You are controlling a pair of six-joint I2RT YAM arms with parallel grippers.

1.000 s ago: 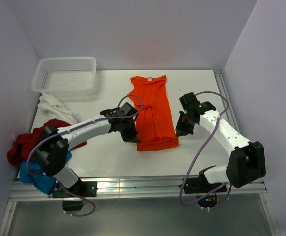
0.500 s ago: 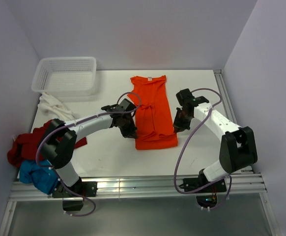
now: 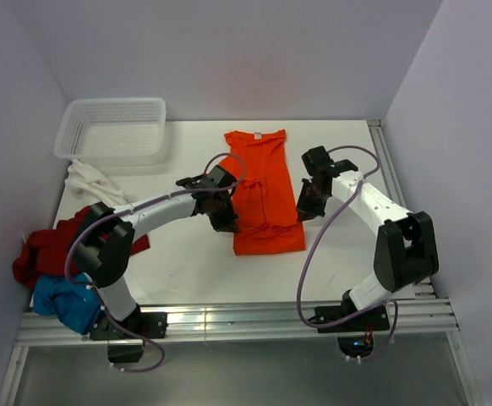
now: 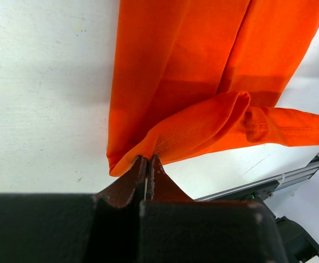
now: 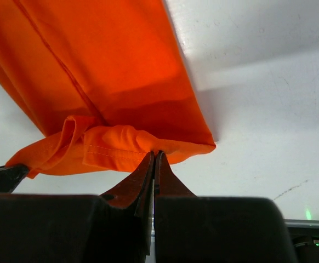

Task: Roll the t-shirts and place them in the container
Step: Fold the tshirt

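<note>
Orange short-sleeved cloth t-shirt [image 3: 261,182] lay folded into a long strip in the middle of the white table [image 3: 187,262], hem nearest the arms and collar at the far end. At the hem, the left claw [image 4: 147,160] and the right claw [image 5: 155,155] were each pinched fully shut on a corner, and the edge between them was lifted and curling over. This looked like the first turn of the roll. The next move would call for carrying both corners evenly toward the collar, tucked tight. Off to the left lay the blue t-shirt [image 3: 64,303], the dark red t-shirt [image 3: 35,254] and, farther back, the white t-shirt [image 3: 94,182], all unrolled.
</note>
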